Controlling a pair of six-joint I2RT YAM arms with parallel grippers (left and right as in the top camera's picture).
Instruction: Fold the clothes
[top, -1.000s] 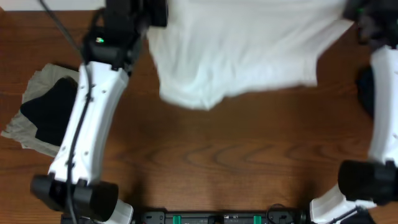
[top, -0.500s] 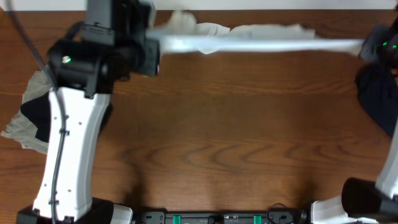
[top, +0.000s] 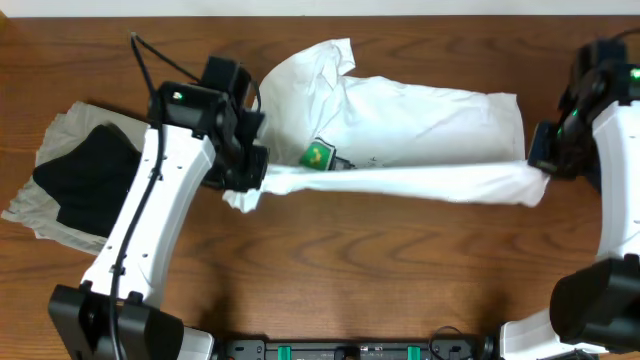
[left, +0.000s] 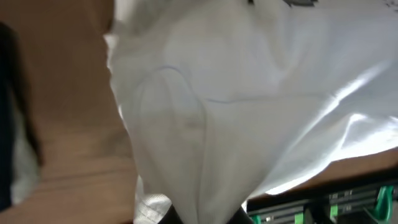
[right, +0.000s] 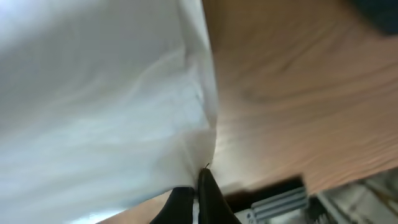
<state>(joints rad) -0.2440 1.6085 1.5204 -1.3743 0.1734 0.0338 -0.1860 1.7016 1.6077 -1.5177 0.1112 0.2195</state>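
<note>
The white shirt (top: 420, 115) lies across the far middle of the worktop (top: 350, 270) with its green print partly showing. Its near edge is drawn into a tight band between the two arms. The left hand (top: 245, 178) is clamped on a bunched corner of that edge, and the right hand (top: 538, 160) pinches the opposite end — both wrist views show cloth gathered into closed fingers. Tension is the likely trouble: each hold looks like a small pinch of thin fabric, so pulling further apart could slip a corner free, and the crumpled left end could set the fold crooked. A black garment (top: 75, 175) rests on a beige garment (top: 30, 210) at the left, well apart. No containers are in view.
</note>
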